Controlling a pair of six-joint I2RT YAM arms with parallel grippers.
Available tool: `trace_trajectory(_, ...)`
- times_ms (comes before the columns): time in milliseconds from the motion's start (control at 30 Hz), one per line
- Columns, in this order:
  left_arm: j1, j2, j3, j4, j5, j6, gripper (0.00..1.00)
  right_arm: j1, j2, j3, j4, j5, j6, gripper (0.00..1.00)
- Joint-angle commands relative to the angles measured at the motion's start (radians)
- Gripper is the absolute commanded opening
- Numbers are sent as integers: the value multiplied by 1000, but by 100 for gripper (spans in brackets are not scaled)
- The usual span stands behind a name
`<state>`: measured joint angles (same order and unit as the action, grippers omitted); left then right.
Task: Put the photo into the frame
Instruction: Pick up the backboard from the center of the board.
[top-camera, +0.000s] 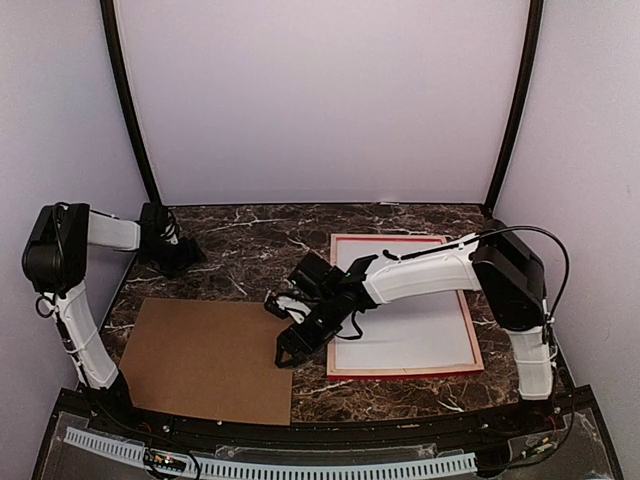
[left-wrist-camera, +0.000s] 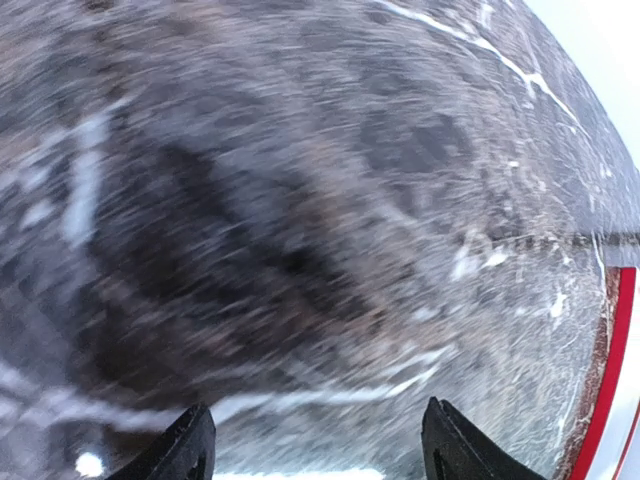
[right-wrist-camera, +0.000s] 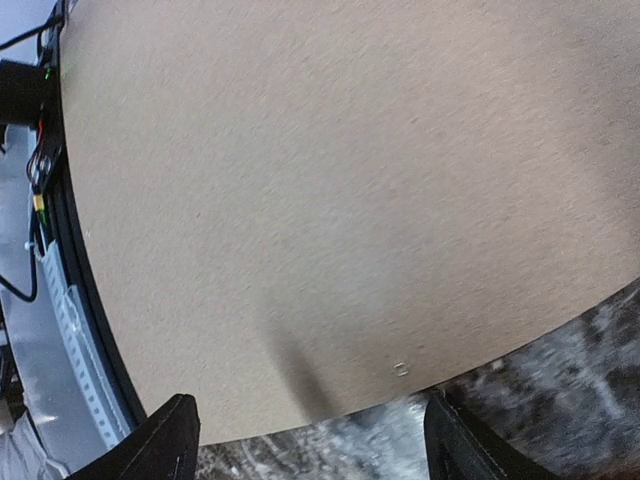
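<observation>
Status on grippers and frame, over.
Left gripper open over marble; right gripper open at edge of backing board. Frame flat, white sheet inside, likely the photo face-down. Right arm spans the frame.

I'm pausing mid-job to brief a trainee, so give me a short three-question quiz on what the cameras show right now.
1. True or false: the brown board lies inside the red frame.
2. What is the right end effector over? A: the brown board's edge. B: the white area inside the frame. C: the back wall.
3. Fill in: the left end effector is above the marble table with its jaws ___.

Key: 1 false, because the board lies on the table to the left of the frame. 2 A. 3 open.
</observation>
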<state>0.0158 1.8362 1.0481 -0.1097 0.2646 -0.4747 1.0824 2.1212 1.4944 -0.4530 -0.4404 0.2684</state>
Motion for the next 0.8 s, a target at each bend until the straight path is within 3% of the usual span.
trace_trajectory(0,-56,119,112,-78,65,23,74,-38,57,23,26,82,10,79)
trace_trajectory(200,-63,114,200,-102,10,40,75,-66,52,53,24,115,27,81)
trace_trajectory(367,-63,-24,177,-171,-112,66,82,-112,48,50,38,116,88,81)
trace_trajectory(633,-59,-294,-46,-301,-319,69,92,-181,62,11,143,50,222,82)
trace_trajectory(767,-24,-401,-224,-277,-308,30,95,-199,84,13,189,10,277,83)
